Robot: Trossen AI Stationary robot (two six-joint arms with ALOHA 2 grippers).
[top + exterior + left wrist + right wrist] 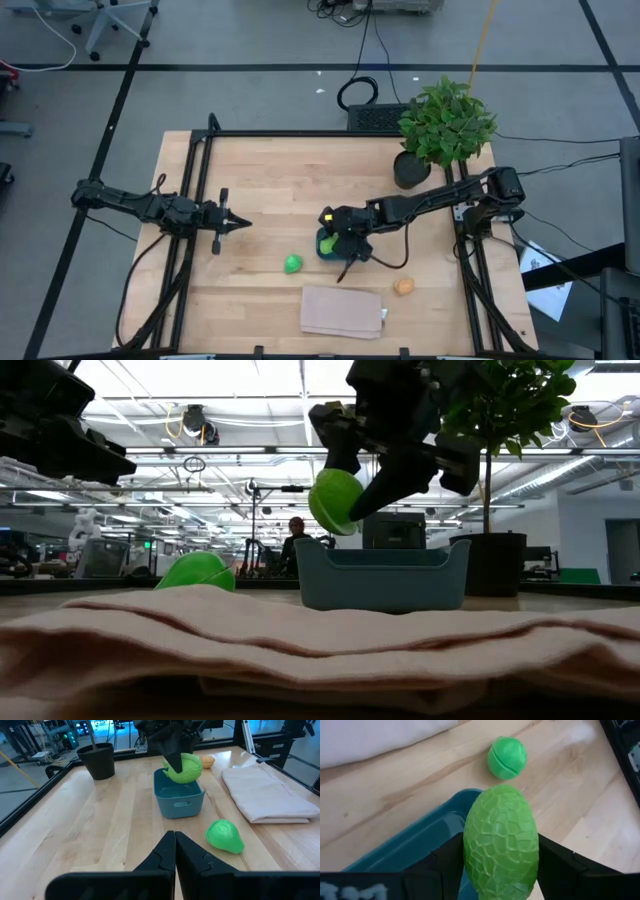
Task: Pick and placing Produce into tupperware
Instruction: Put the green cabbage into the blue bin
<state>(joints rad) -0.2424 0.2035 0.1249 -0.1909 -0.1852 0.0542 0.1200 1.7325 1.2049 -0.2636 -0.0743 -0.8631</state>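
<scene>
Just right of centre in the high view the right gripper (334,243) hangs over the teal tupperware (327,246), its jaws clamped on the pale yellow-green fruit (501,842); the low view shows that fruit (334,501) held clear above the container's rim (382,575), a gap the overhead picture hides beneath the arm; the right wrist view adds the fruit's cracked, pebbled skin and the fingers (559,870) pressing its two long sides; judging by that, it looks like a light, hard plastic toy, stiff enough to pinch across its narrow middle, though its rounded flanks could let it slip or roll once released; the bright green fruit (292,264) lies on the table just left of the tupperware, and the left wrist view shows its lumpy pear-like form (224,836), best taken across the waist; the orange fruit (404,286) sits lower right, near the beige cloth (343,310); the potted plant (446,125) stands upper right; the left gripper (238,223) waits at middle left, fingers closed together on nothing, as its own wrist view makes plain.
</scene>
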